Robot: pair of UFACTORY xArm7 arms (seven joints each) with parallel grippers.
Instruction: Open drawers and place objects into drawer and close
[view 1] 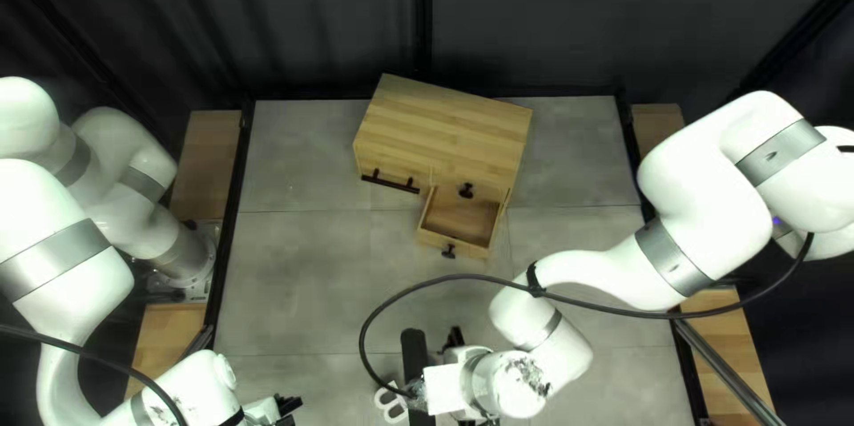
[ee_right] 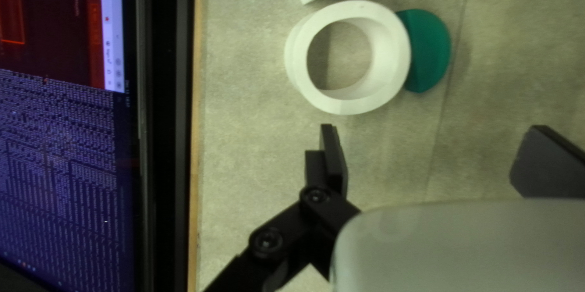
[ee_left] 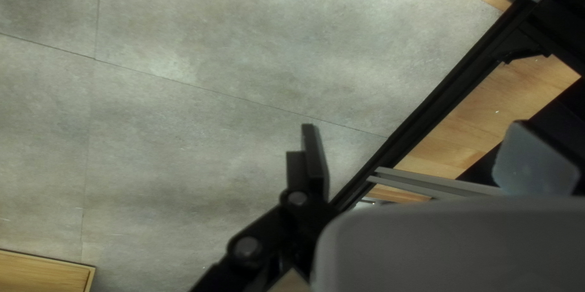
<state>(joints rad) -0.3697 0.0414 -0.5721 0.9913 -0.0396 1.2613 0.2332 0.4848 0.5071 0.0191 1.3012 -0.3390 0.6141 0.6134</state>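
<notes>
On the near side of the pale boxy wooden cabinet [view 1: 445,124], we have our black left gripper [ee_left: 413,125], fingers spread; then the thick round white ring [ee_right: 390,54], probably light, stiff plastic, best held across its outer wall; our right gripper [ee_right: 433,126], also spread; the open wooden drawer [view 1: 452,242].

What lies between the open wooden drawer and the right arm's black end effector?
The top left view shows grey tabletop between the drawer and the end effector, bare except where a black cable passes over.
</notes>
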